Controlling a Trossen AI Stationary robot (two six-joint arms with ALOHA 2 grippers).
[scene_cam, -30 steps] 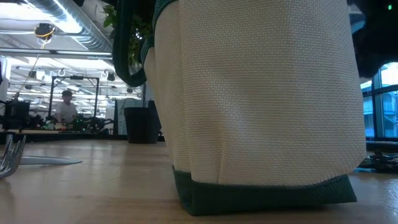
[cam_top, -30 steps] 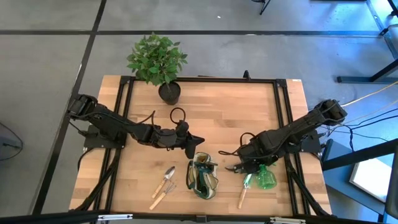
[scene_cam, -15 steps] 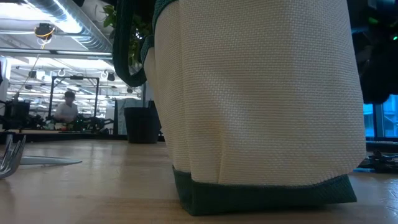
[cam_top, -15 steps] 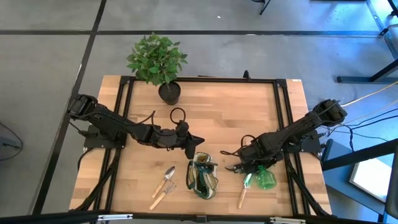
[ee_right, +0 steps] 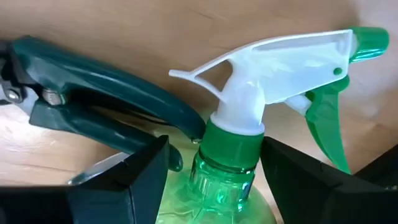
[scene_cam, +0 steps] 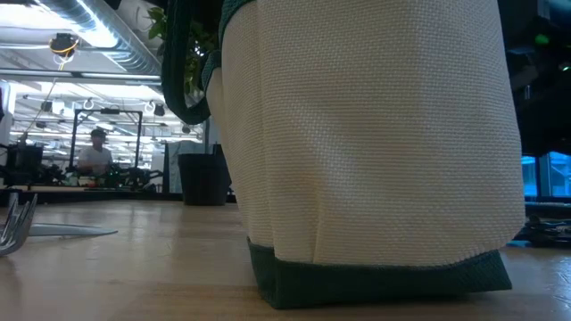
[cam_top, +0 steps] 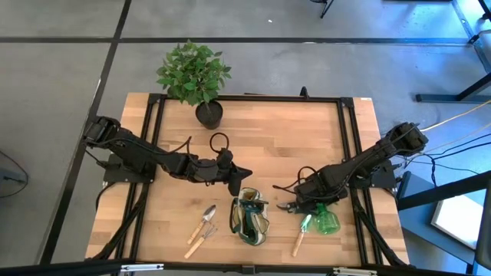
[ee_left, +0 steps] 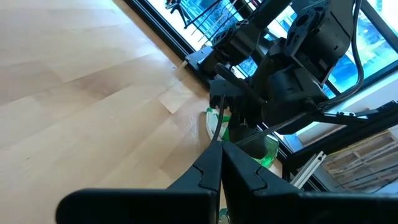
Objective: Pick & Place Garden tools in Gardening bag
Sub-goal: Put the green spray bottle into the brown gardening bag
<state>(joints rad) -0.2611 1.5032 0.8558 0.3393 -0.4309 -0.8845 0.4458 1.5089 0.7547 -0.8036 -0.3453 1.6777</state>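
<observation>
Your right gripper [ee_right: 214, 180] is down over the spray bottle [ee_right: 261, 130], its two dark fingers [ee_right: 134, 186] spread wide, one on each side of the green neck just under the white trigger head. From the wrist view you cannot tell whether the pads touch the plastic, so the grip is not settled. The bottle [cam_top: 328, 221] lies on the table [cam_top: 307, 138] directly beneath that gripper [cam_top: 313, 204]. Just beside the neck, touching or nearly touching it, lie the pruners [ee_right: 93, 99], their dark teal handles pointing toward the bottle. A trowel [cam_top: 301, 234] with a wooden handle and green blade rests just left of the bottle.

The bag [cam_top: 250, 217] stands upright between your two grippers, nearer the left one. Seen from above its mouth is open, with dark green and tan shapes inside, but you cannot make out which tools they are. In the low view the bag [scene_cam: 375, 143] fills most of the scene, tan cloth over a dark green base.

Your left gripper [cam_top: 242, 181] hangs just behind the bag with its fingers [ee_left: 214, 165] pressed together on nothing. Just left of the bag, a wooden-handled trowel and fork [cam_top: 202, 228] lie together on the wood. The plant [cam_top: 193, 73] stands in its black pot [cam_top: 209, 115] at the back edge, well apart from both grippers
</observation>
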